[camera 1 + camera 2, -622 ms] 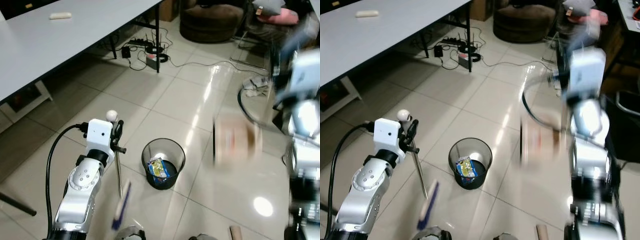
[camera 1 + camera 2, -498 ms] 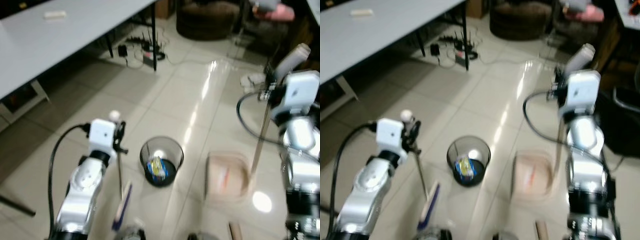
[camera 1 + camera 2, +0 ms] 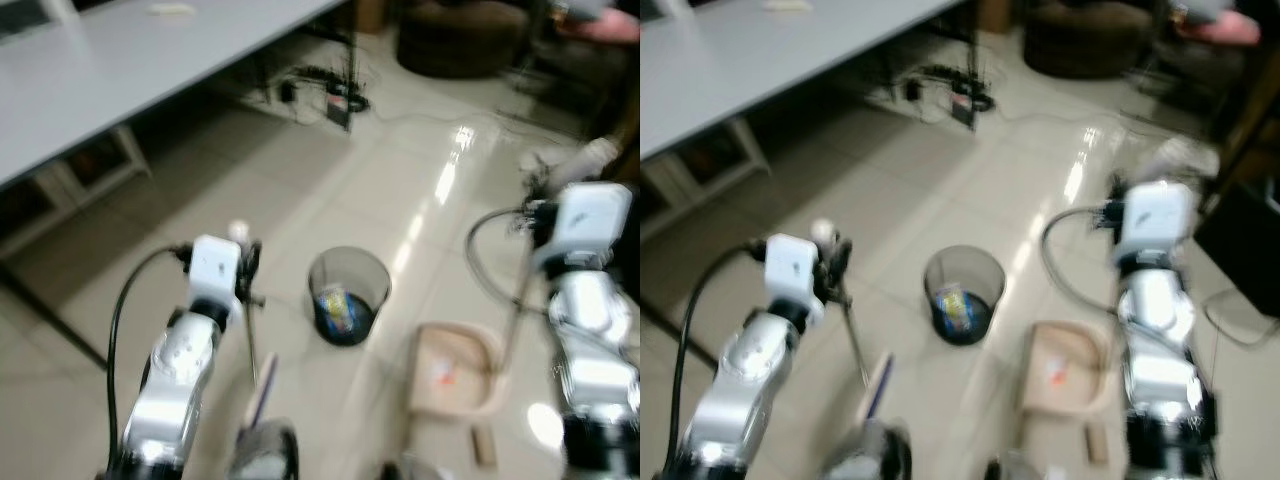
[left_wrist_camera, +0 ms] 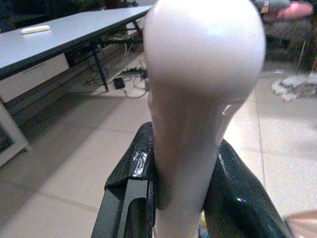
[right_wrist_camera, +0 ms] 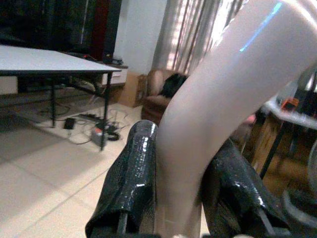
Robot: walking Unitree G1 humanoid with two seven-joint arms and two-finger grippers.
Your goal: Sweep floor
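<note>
My left gripper [image 4: 183, 198] is shut on the pale broom handle [image 4: 198, 99], just under its round white knob [image 3: 238, 232]. The thin shaft runs down to the blue-and-white brush head [image 3: 262, 390] near my feet. My right gripper [image 5: 181, 188] is shut on the beige dustpan's long handle [image 3: 515, 320]. The dustpan [image 3: 455, 370] lies low at the floor, right of the black mesh bin [image 3: 348, 295], with a small reddish scrap [image 3: 440, 372] in it. The bin holds a colourful wrapper [image 3: 335, 310]. The eye views are blurred.
A grey table [image 3: 150, 60] spans the far left, with cables and a power strip [image 3: 325, 95] under its far leg. A dark round seat [image 3: 460, 35] stands at the back. A short brown tube [image 3: 483, 445] lies on the tiles by my right foot.
My right arm has swung the dustpan from mid-air down to the floor right of the bin. The whole view has shifted and blurred. My left arm keeps the broom as before.
</note>
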